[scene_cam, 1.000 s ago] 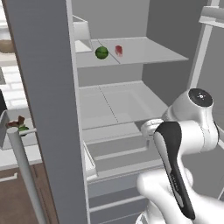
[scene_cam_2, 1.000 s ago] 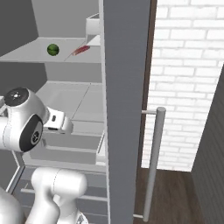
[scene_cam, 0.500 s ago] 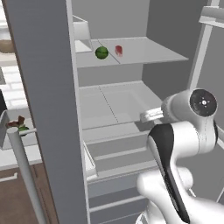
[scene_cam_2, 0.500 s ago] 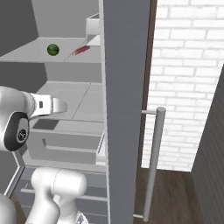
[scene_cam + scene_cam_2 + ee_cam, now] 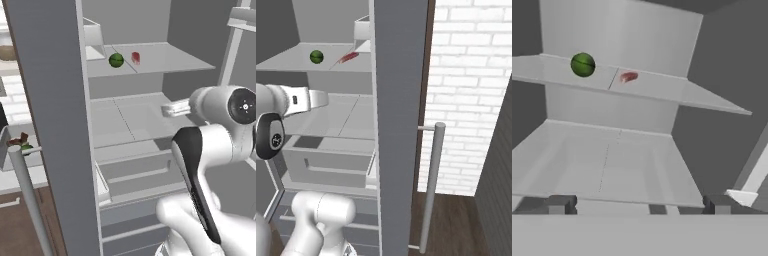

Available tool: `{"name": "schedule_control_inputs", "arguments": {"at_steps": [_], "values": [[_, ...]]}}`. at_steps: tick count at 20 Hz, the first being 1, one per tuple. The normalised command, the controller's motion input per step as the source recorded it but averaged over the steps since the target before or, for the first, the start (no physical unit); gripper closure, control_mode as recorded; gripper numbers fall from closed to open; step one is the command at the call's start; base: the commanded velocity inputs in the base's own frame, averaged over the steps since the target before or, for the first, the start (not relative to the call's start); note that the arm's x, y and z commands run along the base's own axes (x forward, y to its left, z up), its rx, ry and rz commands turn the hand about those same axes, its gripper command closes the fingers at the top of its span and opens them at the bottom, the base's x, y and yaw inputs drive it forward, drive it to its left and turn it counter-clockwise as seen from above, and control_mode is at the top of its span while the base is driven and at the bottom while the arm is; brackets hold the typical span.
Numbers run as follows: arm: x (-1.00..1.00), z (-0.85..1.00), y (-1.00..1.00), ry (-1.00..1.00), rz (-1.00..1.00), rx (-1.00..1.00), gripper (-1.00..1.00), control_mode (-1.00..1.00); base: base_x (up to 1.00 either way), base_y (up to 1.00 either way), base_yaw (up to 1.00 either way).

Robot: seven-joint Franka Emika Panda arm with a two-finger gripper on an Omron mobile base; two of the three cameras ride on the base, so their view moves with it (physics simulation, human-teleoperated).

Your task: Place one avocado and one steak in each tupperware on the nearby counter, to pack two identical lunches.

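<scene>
A round green avocado (image 5: 116,60) (image 5: 316,56) (image 5: 582,64) lies on the upper shelf (image 5: 165,60) of the open fridge. A small red steak (image 5: 135,57) (image 5: 348,57) (image 5: 628,77) lies just to its right. My gripper (image 5: 639,205) is open and holds nothing. It hangs in front of the middle shelf (image 5: 607,160), below and in front of both foods, and points into the fridge. The white hand (image 5: 175,106) (image 5: 310,98) shows in both base views. One tupperware, with food in it, is in view on the counter. A strip of the pale counter (image 5: 20,177) shows left of the fridge door.
The grey fridge door (image 5: 55,125) (image 5: 398,125) stands open at the side, with a long bar handle (image 5: 431,190). A white box (image 5: 94,37) is fixed to the fridge door, left of the avocado. Drawers (image 5: 326,162) lie below the middle shelf. A brick wall (image 5: 471,90) is to the right.
The hand has risen from the drawer level to about the height of the middle shelf, still in front of it. The avocado and steak have not moved.
</scene>
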Motion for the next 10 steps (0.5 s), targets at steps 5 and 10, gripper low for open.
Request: {"name": "schedule_control_inputs", "arguments": {"at_steps": [5,10], "values": [[0.12,0.59,0.00,-0.09,0.00,0.02,-1.00,-1.00,0.00,0.00,0.00],[0.50,0.38,0.00,0.00,0.00,0.16,-1.00,-1.00,0.00,0.00,0.00]]}}
